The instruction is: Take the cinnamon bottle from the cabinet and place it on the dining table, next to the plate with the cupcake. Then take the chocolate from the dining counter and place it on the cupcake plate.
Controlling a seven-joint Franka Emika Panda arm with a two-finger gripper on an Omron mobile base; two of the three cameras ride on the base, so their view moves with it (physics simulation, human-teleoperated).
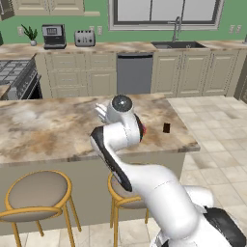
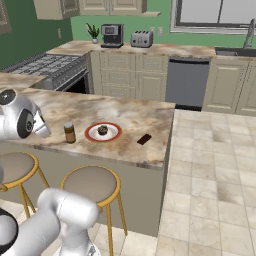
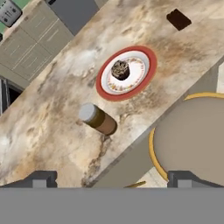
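Hand view looks at a slant across the marbled tabletop (image 3: 52, 127), and the cinnamon bottle (image 3: 98, 119) stands upright just beside the red-rimmed plate (image 3: 146, 54), close but not touching, with the cupcake (image 3: 120, 69) sitting in the plate's middle. So the first half of the job looks done, and the step in hand is the chocolate (image 3: 178, 19), that small dark bar lying flat on the tabletop well past the plate, toward the far end. From the right base view the same line-up reads clearly: bottle (image 2: 70, 132), plate (image 2: 87, 134), then the chocolate (image 2: 144, 139) further along, near the counter's corner. The pincer (image 3: 111, 179) is spread wide with nothing between its tips, hovering above the tabletop, to the left of the bottle.

What does a clean pick call for? I'd say travel over the plate, not across it low, so the cupcake and bottle are left alone. Centre the tips over the bar, turn the wrist so the jaws close across its narrow width, and come down almost to the surface, since a flat bar gives little height to catch. Then lift straight and set it on a bare part of the plate, beside the cupcake, not on top.
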